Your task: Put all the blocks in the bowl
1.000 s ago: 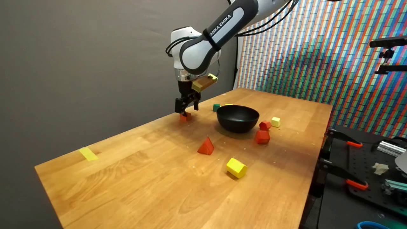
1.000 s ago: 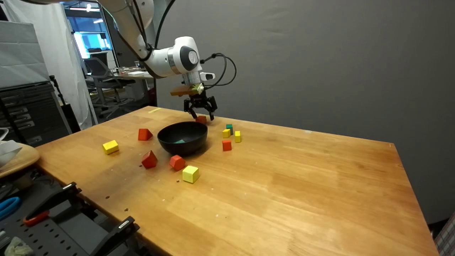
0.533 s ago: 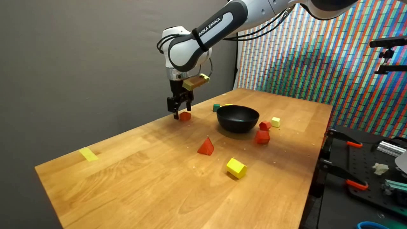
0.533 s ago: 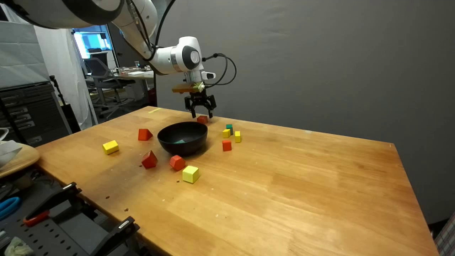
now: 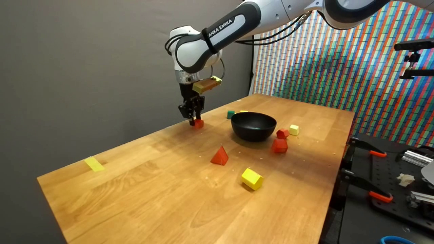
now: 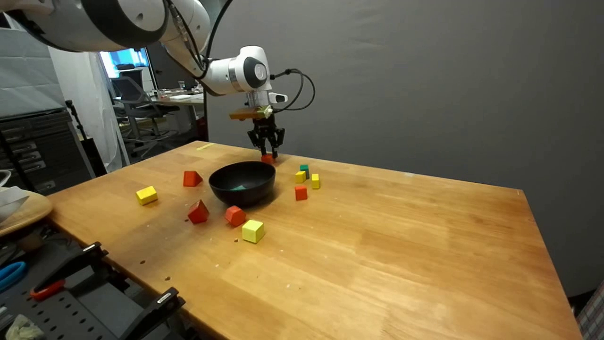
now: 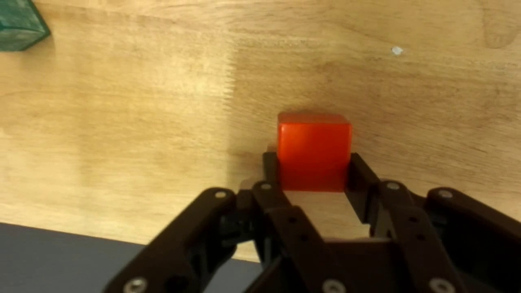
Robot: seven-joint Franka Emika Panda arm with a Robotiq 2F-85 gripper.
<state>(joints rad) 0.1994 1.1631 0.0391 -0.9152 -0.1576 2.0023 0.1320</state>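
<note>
Grey wall (image 5: 101,67), wooden table (image 5: 162,203), and in an exterior view the bowl (image 5: 253,130) hides nearly all of a yellow block (image 5: 243,111), just a sliver over the rim! The red block (image 5: 199,124) sits right at the bottom of the gripper (image 5: 195,120), which covers part of it. The arm (image 5: 234,28) slants down from the top edge, cut off there, wrist (image 5: 185,77) bent, gripper pointing straight down.

Again in an exterior view, a teal piece (image 6: 239,187) shows in the bowl, its shape hard to make out. The red block, small here, is down at the gripper, beyond the bowl and apart from it. Other blocks (image 6: 198,213) lie scattered around the bowl. The arm looms in the upper corner, cropped by the frame.

Wrist view, and a green block (image 7: 20,26) is cut off in the corner, but look at the red block: squeezed between both fingers (image 7: 270,167), one on each side. Gripped! Whether it touches the table, I can't tell.
</note>
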